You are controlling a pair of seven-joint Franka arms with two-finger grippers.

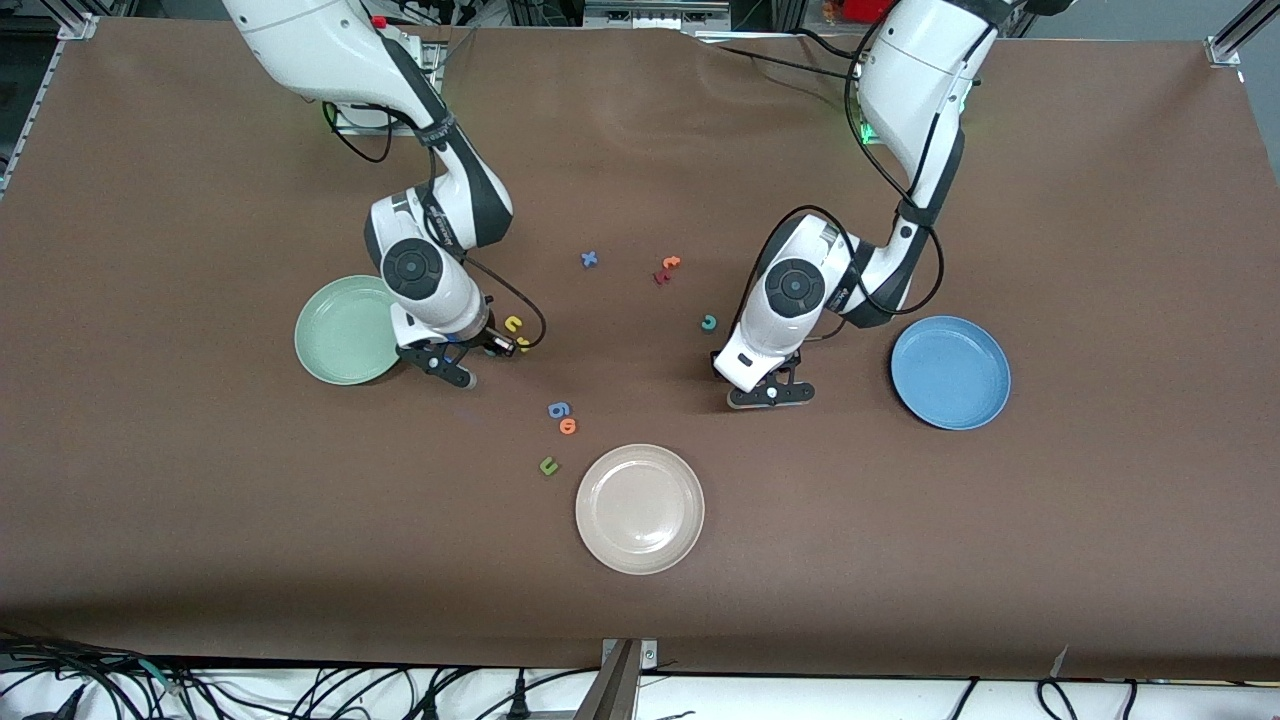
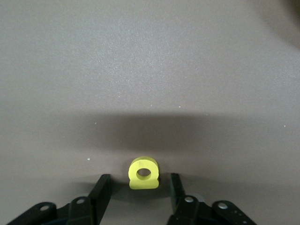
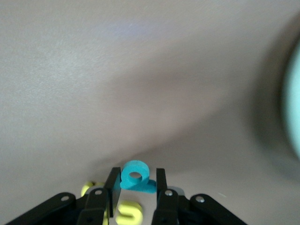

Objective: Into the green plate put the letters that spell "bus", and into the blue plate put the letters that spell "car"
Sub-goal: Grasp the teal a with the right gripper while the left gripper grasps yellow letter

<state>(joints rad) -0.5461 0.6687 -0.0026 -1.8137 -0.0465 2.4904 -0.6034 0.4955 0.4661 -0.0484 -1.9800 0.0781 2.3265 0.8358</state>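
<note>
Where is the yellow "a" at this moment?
In the left wrist view the yellow "a" lies on the brown table between the left gripper's fingers, which do not yet touch it; the front view hides it under that gripper.

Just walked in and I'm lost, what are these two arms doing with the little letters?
The right gripper has its fingers shut on the teal "b", beside the green plate, with the yellow "u" and "s" lying close by. The left gripper is down at the table between the teal "c" and the blue plate, fingers either side of the yellow "a" but not yet touching it. Both plates hold nothing yet.
</note>
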